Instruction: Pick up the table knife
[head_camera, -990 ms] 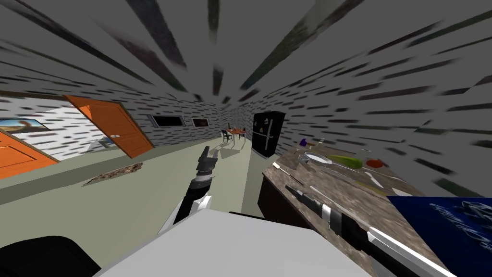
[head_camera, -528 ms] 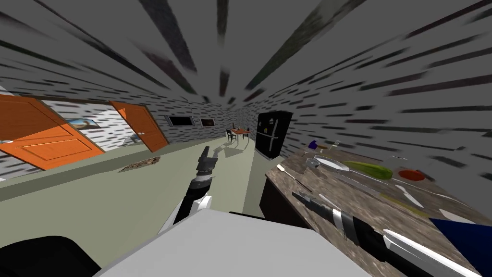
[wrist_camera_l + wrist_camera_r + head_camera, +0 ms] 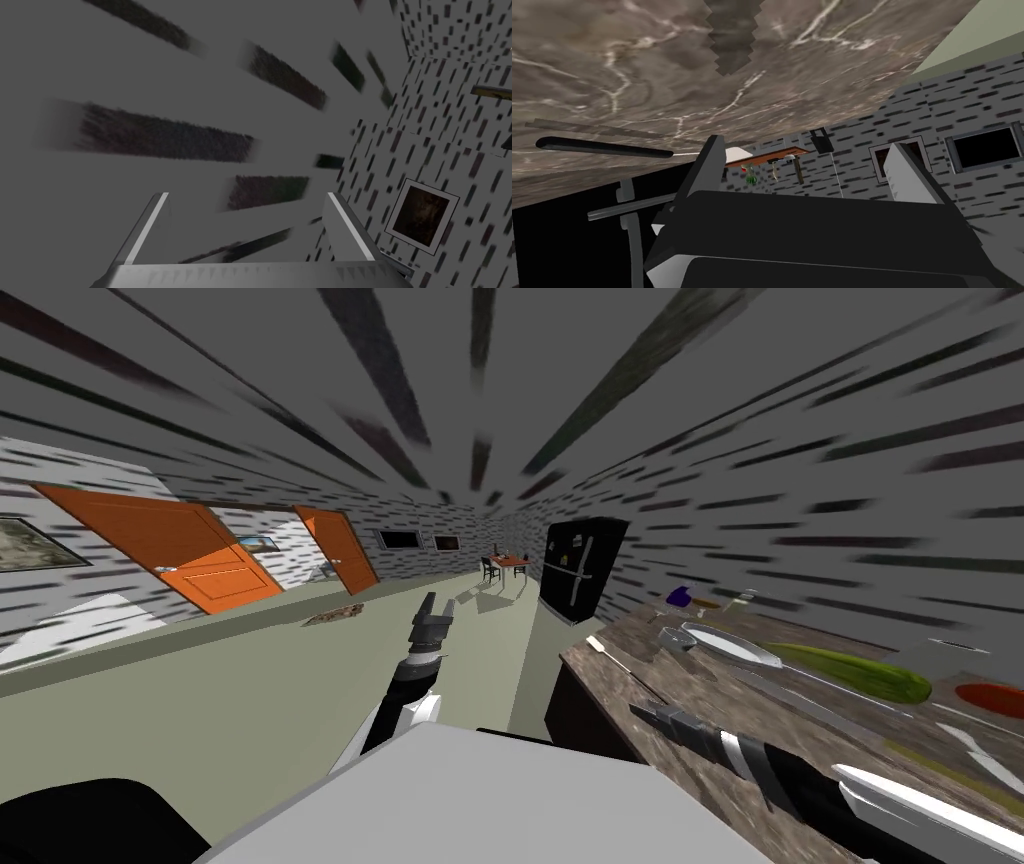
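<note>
The right gripper (image 3: 807, 147) presents its two fingers (image 3: 709, 162) spread apart with nothing between them, a stance suited to an approach rather than a hold. In the right wrist view a spatula lies flat on the marbled brown counter (image 3: 637, 75). Its black handle is just beside one finger and its thin pale shaft runs on behind that finger to a white head; gripper and spatula are near but apart. In the head view the right gripper (image 3: 642, 712) sits at lower right of the frame, low over the counter's near edge. The spatula appears just above it as a thin dark line ending in a white tip. A longer grey utensil (image 3: 800, 696) lies further right. Because the knife is thin and flat on the surface, the fingers will likely need to straddle the narrow handle from above. Further right on the counter are a white plate (image 3: 740, 650) and a cucumber (image 3: 860, 673), well apart from the spatula. The left gripper (image 3: 437, 610), at centre frame over the green floor (image 3: 250, 708), likewise has its fingers apart and empty; this placement keeps it clear of the counter.
</note>
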